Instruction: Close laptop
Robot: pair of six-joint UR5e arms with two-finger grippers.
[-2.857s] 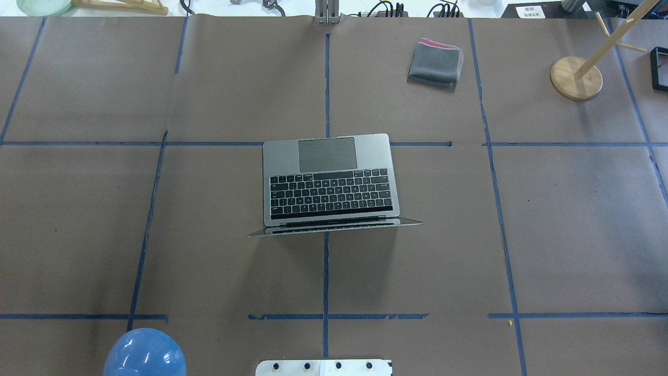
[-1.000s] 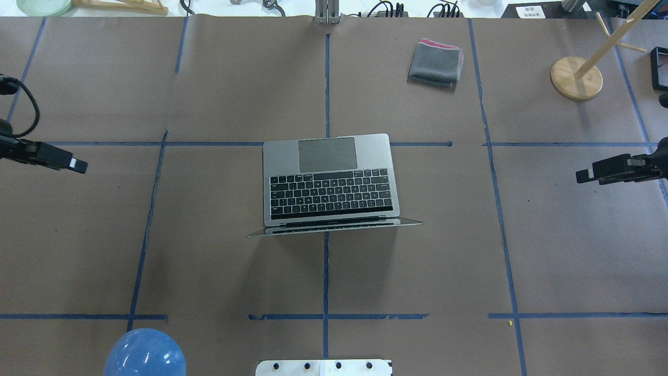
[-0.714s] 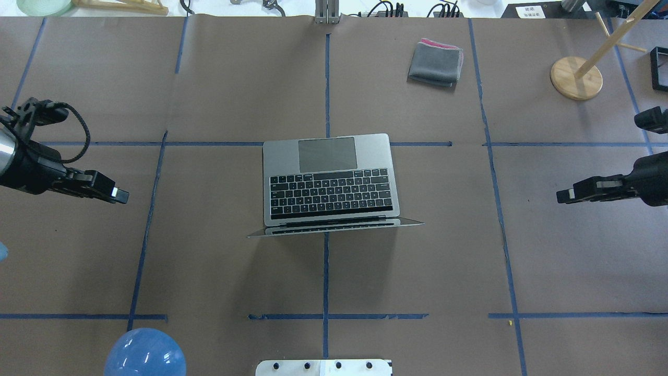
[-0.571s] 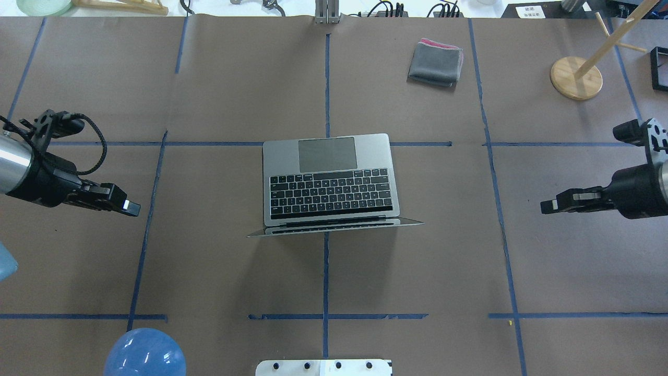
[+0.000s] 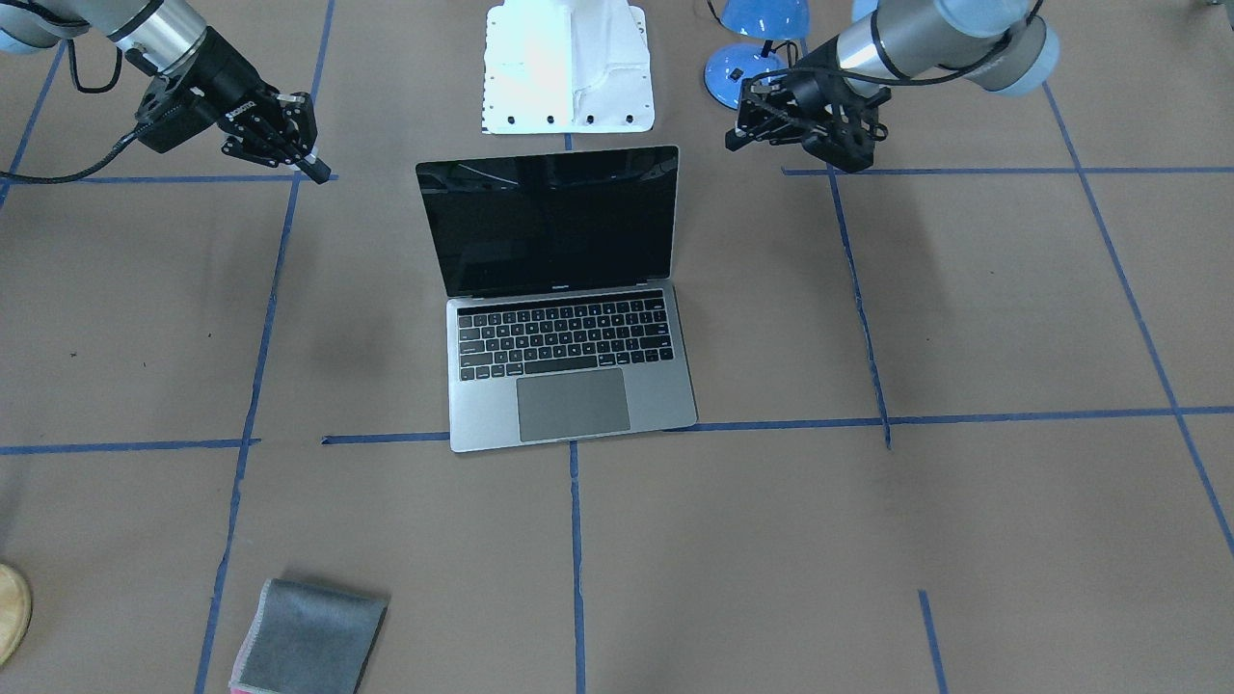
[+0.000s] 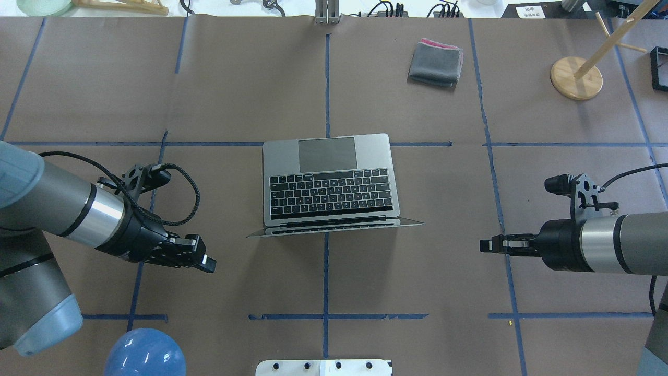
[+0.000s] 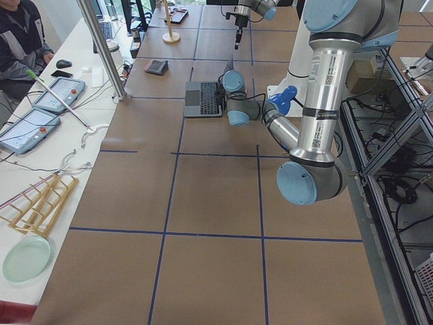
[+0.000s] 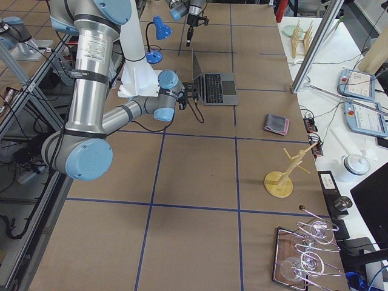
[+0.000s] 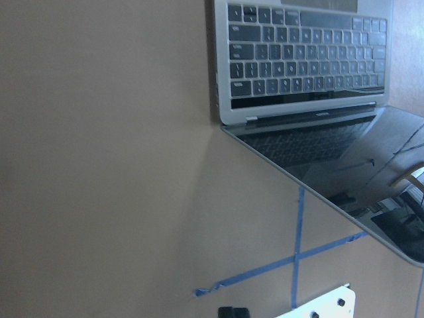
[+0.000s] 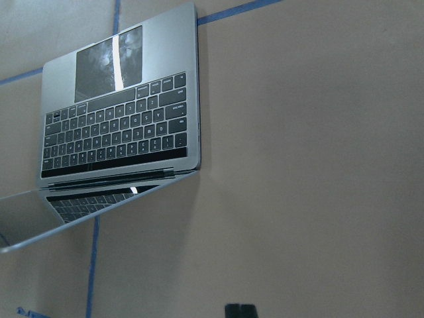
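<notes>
The laptop [image 6: 329, 177] stands open in the middle of the table, lid upright, black screen [image 5: 549, 226] facing away from me. It also shows in the left wrist view [image 9: 298, 59] and the right wrist view [image 10: 119, 132]. My left gripper [image 6: 207, 262] looks shut and empty. It hangs above the table to the left of the lid's edge, well apart from it, and shows in the front view [image 5: 735, 138]. My right gripper [image 6: 484, 244] looks shut and empty, and is off to the right of the lid, also apart [image 5: 316, 173].
A folded grey cloth [image 6: 436, 62] lies at the far right of the middle. A wooden stand [image 6: 575, 78] is at the far right corner. A blue lamp [image 6: 145, 355] and the white base plate [image 6: 323, 368] sit at the near edge.
Both arms have come in from the table's sides and moved inward and nearer the robot's edge, level with the laptop's lid. The laptop has not moved.
</notes>
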